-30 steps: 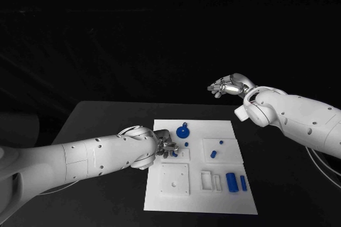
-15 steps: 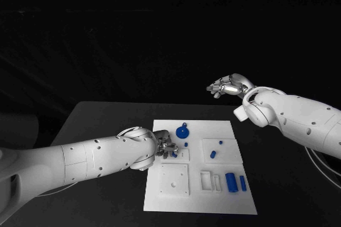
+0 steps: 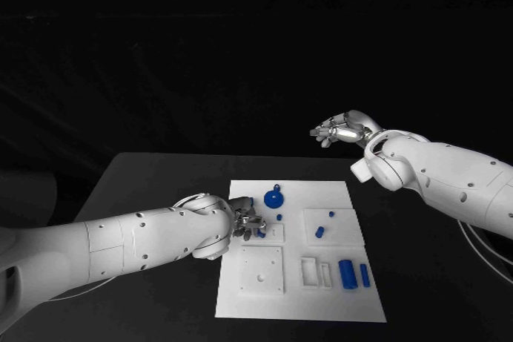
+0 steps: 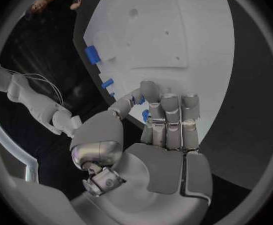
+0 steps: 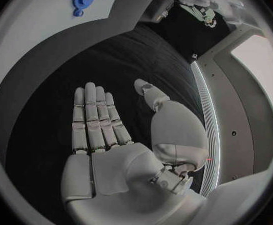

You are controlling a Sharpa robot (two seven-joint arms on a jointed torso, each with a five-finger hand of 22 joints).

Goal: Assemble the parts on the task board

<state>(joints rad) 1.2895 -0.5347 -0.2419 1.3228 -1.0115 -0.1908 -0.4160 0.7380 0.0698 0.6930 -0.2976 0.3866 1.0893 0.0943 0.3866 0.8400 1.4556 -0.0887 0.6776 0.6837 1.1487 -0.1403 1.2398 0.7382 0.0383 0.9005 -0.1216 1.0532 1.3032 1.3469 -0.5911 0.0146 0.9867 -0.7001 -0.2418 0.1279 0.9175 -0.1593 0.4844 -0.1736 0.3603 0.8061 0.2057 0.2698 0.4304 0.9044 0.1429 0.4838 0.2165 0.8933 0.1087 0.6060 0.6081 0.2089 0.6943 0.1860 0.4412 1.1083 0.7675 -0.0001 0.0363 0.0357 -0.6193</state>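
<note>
At centre left of the head view, the left hand pinches a small blue part over the task board; set it down squarely and slowly. At upper right, the right hand hovers, fingers straight together, empty.

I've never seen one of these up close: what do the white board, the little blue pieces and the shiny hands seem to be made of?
White flat task board: likely matte plastic; even, dull surface with cut recesses. Small blue parts, like the round blue disc: probably moulded or printed plastic; uniform colour, no glare. Silver left hand and silver right hand: metal-looking, satin sheen, possibly coated plastic.
</note>
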